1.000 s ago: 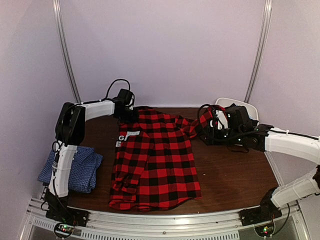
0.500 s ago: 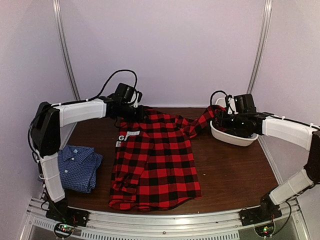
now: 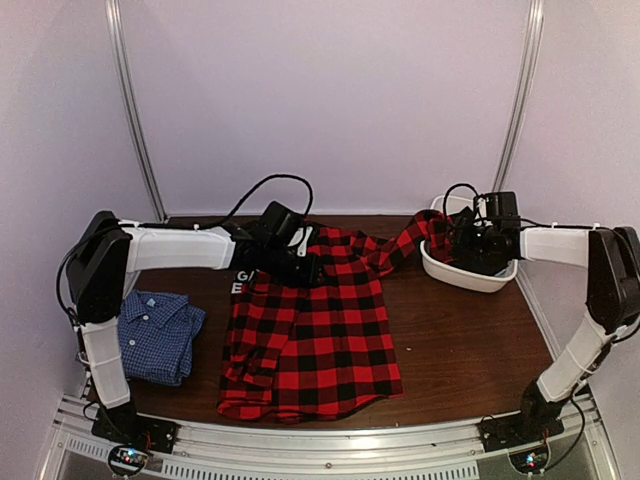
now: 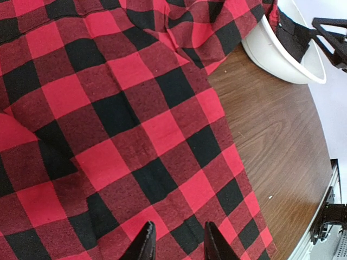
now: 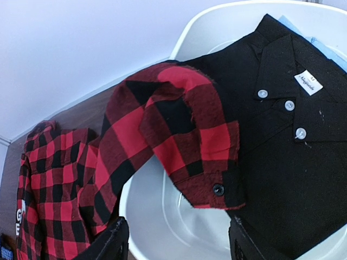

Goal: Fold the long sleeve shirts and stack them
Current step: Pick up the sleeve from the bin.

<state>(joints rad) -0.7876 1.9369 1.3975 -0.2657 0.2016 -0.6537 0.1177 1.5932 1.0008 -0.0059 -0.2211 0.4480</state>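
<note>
Lilac walls back a dark wooden table where the plaid shirt lies spread mid-table and the blue check shirt sits folded at the near left. A careless pull on the plaid sleeve would likely drag the black shirt along or tip the white basin. The sleeve's cuff rests there on the black shirt, beside a pale blue garment. Left claw over the plaid and right claw over the basin are parted, empty.

plaid sleeve | draped into white tub | seemingly resting on black shirt
</note>
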